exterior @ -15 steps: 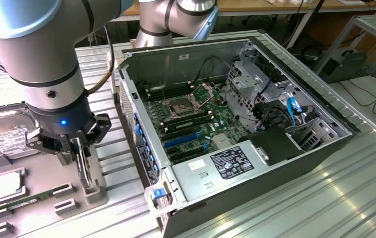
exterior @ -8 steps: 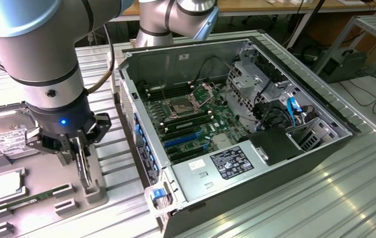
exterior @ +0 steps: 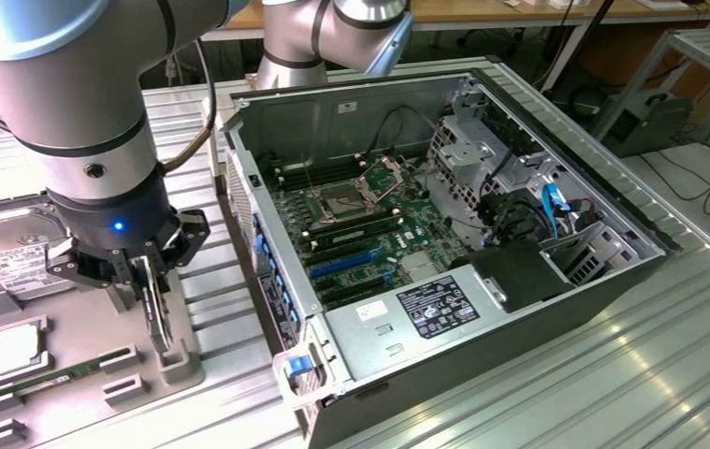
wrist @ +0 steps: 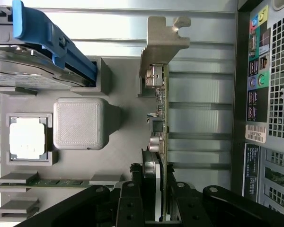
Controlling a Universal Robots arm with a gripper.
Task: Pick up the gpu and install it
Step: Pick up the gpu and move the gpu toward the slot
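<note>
The gpu (exterior: 159,323) stands on edge over the grey parts tray (exterior: 80,309), at the exterior view's left, beside the open computer case (exterior: 368,337). My gripper (exterior: 145,285) comes down on it from above. In the wrist view the gpu (wrist: 162,109) runs edge-on away from the camera, with its silver bracket (wrist: 163,40) at the far end. There my gripper (wrist: 156,205) is shut on the card's near end, one black finger (wrist: 132,198) on each side. Whether the card's lower edge still rests in its tray holder I cannot tell.
The tray also carries a hard drive (exterior: 11,257) in a blue carrier (wrist: 47,38), a processor (wrist: 27,137) and a green memory stick (wrist: 57,182). The case lies open with its motherboard (exterior: 368,215) and blue slots (exterior: 348,267) exposed. Its rear panel (wrist: 265,94) lies close beside the card.
</note>
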